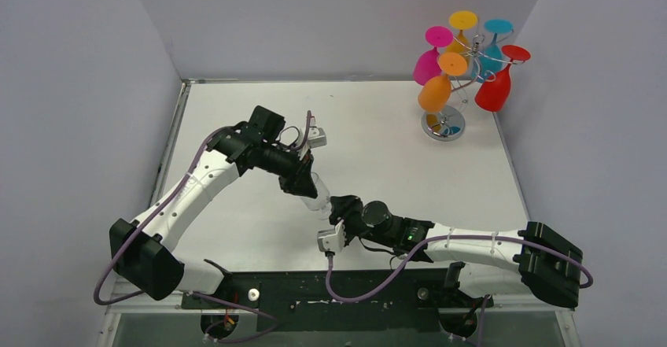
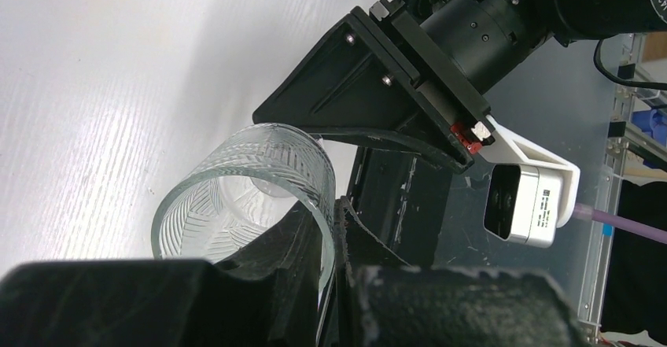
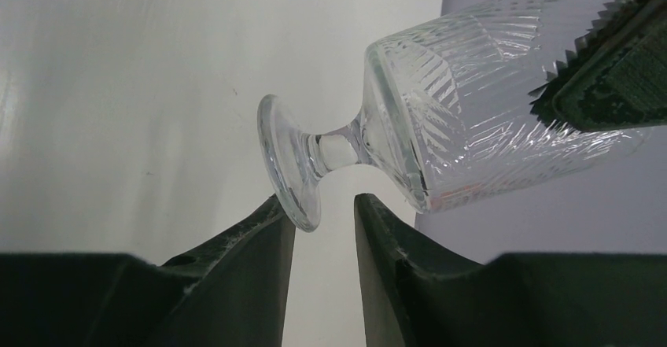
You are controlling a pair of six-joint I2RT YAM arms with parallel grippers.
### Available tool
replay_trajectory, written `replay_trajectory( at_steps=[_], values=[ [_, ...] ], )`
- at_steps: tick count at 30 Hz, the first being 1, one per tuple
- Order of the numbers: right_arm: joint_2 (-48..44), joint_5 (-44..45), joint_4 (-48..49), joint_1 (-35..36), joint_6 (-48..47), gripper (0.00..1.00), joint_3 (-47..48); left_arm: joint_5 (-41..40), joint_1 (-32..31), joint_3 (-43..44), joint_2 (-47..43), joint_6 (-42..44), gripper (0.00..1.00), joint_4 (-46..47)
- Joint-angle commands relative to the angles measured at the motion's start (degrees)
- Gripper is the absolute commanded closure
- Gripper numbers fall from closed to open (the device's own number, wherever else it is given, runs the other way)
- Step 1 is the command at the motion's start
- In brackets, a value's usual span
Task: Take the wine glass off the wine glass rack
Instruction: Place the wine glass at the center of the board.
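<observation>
Right gripper (image 3: 321,205) loose at the wine glass (image 3: 472,95) foot — left gripper (image 2: 330,213) clamps its rim — rack (image 1: 443,124) well apart.

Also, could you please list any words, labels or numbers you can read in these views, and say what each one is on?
"0-2E": part of a white print on the black barrel, cut off by the frame edge, so the rest cannot be read.
Dark print on the side label of the white camera module: too small to read.
No text on the clear wine glass, the wine glass rack or the table.
</observation>
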Motion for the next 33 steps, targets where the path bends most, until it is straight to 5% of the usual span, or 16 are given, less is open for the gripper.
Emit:
replay_trajectory(
  at_steps=[1,17,28,33],
  values=[
    [-2.3,1.9,9.7,-0.4,1.2,0.66,0.4,-2.6,-0.5,-0.3,-2.5,-0.7,1.0,1.6],
    [-7.1,10.1,15.5,-0.5,9.5,0.5,-3.4,-30.0,0.6,-3.7,-5.8,-11.6,1.0,13.2],
    [-7.5,28.0,16.8,-0.6,38.3,0.26,0.1,-45.8,12.3,-5.6,2.0,-24.6,1.0,20.0],
    [-7.0,38.3,10.4,-1.5,60.0,0.09,4.9,-46.6,13.0,-3.2,6.6,-26.3,1.0,21.2]
  ],
)
